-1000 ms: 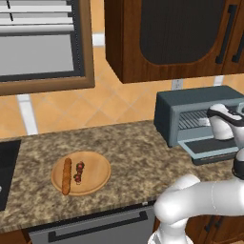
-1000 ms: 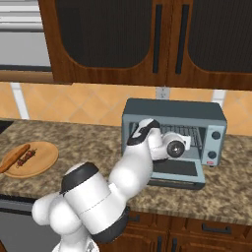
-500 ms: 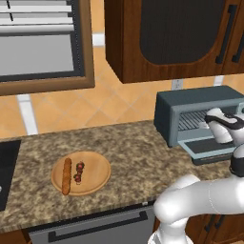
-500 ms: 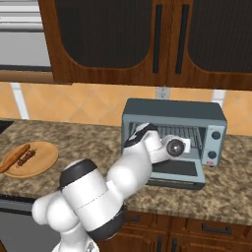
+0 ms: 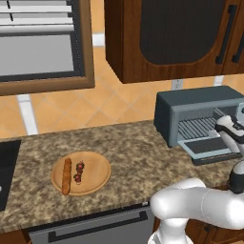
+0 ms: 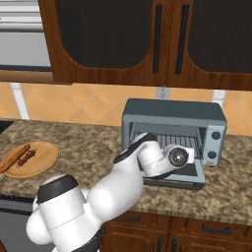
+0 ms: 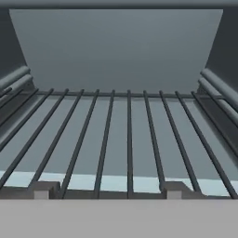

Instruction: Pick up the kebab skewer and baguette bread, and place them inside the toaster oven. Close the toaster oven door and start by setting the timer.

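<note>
My hand has moved right before the open toaster oven (image 6: pixel 173 132), jaws unseen so I cannot tell; the skewer (image 5: pixel 78 172) and bread (image 5: pixel 66 176) wait on the plate (image 5: pixel 97 164) far left, so next I must reach there.

skewer (image 5: pixel 78 172) – 1 | baguette (image 5: pixel 66 176) – 1 | plate (image 5: pixel 99 168) – 1 | toaster oven (image 5: pixel 190 107) – 1

A round wooden plate (image 5: pixel 95 164) sits on the speckled granite counter (image 5: pixel 133 157).
</note>
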You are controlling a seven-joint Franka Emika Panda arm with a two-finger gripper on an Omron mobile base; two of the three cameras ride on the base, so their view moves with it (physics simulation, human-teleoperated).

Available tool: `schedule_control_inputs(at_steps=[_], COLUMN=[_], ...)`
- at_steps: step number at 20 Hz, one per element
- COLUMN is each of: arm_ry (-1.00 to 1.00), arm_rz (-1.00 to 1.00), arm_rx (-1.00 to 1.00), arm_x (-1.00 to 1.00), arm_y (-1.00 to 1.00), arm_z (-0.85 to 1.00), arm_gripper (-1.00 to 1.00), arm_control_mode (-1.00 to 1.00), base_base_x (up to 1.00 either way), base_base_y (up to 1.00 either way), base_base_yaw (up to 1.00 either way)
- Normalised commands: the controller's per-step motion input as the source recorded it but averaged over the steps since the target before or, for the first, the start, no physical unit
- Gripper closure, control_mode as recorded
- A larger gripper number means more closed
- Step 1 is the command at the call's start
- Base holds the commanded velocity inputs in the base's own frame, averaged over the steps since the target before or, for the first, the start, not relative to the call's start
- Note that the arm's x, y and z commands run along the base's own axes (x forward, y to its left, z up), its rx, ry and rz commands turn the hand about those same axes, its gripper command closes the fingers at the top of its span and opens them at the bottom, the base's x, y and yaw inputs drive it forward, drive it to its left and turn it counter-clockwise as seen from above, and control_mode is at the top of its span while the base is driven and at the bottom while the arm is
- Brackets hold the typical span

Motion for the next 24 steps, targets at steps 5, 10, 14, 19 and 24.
schedule_control_inputs(at_steps=[5, 10, 14, 19, 24], arm_ry=[0.19, 0.16, 0.06, 0.00, 0.07], arm_rz=[0.00, 0.00, 0.00, 0.00, 0.00], arm_rx=[0.00, 0.00, 0.00, 0.01, 0.01], arm_x=[-0.58, -0.40, -0.23, -0.25, -0.39], arm_y=[0.00, -0.01, 0.00, 0.00, 0.04], arm_z=[-0.34, -0.12, 0.09, 0.71, 0.70], arm_gripper=[-1.00, -1.00, -1.00, -1.00, -1.00], arm_control_mode=[-1.00, -1.00, -1.00, -1.00, -1.00], base_base_x=[0.00, 0.00, 0.00, 0.00, 0.00], base_base_y=[0.00, 0.00, 0.00, 0.00, 0.00], base_base_yaw=[0.00, 0.00, 0.00, 0.00, 0.00])
